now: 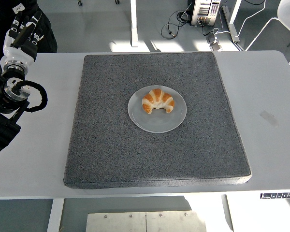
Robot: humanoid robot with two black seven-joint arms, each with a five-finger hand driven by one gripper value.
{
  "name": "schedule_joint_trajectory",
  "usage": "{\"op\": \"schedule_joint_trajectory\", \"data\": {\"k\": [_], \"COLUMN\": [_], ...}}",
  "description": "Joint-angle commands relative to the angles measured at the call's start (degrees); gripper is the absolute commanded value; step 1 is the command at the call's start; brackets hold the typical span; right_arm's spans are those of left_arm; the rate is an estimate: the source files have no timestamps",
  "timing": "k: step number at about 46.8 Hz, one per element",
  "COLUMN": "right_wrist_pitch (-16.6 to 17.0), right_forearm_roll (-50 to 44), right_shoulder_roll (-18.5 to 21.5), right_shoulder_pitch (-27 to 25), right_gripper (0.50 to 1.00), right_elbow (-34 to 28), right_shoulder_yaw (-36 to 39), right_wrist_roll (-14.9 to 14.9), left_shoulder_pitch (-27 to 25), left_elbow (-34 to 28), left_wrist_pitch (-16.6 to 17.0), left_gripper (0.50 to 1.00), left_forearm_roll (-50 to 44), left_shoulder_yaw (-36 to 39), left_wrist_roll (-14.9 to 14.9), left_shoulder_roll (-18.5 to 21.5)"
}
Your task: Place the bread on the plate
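A golden croissant [158, 100] lies on a pale round plate [157, 121] in the middle of the dark grey mat [111, 145]. My left hand [23, 31] is at the far left, over the table's back left corner and well away from the plate. Its fingers point up and away, relaxed, holding nothing. The left forearm and a looped black cable [35, 96] run down the left edge. The right arm does not show.
The white table [266, 96] extends past the mat on both sides, with a faint mark [269, 118] at right. Behind the table are desk legs, cables and a computer case [207, 10] on the floor. A dark-clothed person [43, 29] stands at top left.
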Motion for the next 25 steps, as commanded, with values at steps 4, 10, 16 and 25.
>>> {"op": "schedule_joint_trajectory", "data": {"k": [4, 10, 16, 25], "right_wrist_pitch": [-0.22, -0.3, -0.3, -0.3], "right_forearm_roll": [-0.08, -0.16, -0.69, -0.69], "right_shoulder_roll": [0.0, 0.0, 0.0, 0.0], "right_shoulder_pitch": [0.03, 0.03, 0.11, 0.03], "right_gripper": [1.0, 1.0, 1.0, 1.0], "right_elbow": [-0.22, -0.22, -0.22, -0.22], "right_shoulder_yaw": [-0.24, -0.33, -0.77, -0.68], "right_wrist_roll": [-0.01, -0.01, -0.01, -0.01], "left_shoulder_pitch": [-0.21, -0.38, -0.38, -0.65], "left_elbow": [0.0, 0.0, 0.0, 0.09], "left_wrist_pitch": [0.02, 0.02, 0.02, 0.02], "left_gripper": [0.972, 0.972, 0.974, 0.974], "left_forearm_roll": [0.09, 0.0, 0.0, -0.08], "left_shoulder_yaw": [0.01, -0.43, -0.43, -0.7], "left_wrist_roll": [0.0, 0.0, 0.0, -0.09], "left_shoulder_roll": [0.21, 0.21, 0.12, 0.12]}}
